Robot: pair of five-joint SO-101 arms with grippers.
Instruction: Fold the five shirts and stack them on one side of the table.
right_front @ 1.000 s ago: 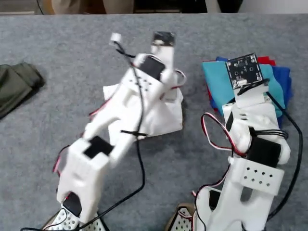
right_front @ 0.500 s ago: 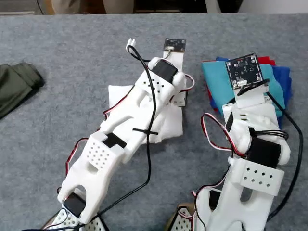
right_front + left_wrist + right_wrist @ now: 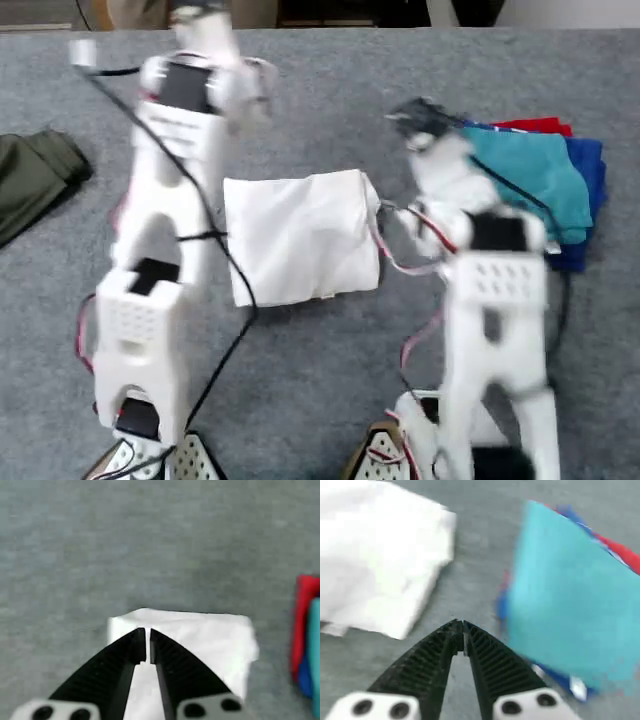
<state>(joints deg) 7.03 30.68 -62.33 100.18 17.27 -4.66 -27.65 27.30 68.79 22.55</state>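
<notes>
Grey desk (image 3: 300,400): three in the pile (image 3: 530,170), white shirt (image 3: 300,235) folded but unstacked, green shirt (image 3: 35,175) crumpled, my left pincer (image 3: 147,634) and right pincer (image 3: 463,626) pressed together, empty.

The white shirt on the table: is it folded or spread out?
Folded. The white shirt lies as a compact rectangle with no sleeves showing.

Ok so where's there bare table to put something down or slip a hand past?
Bare table lies beyond the white shirt, and again on its near side, between the left arm and the right arm. Crowded: the gap between the white shirt and the coloured stack, where the right arm stands.
</notes>
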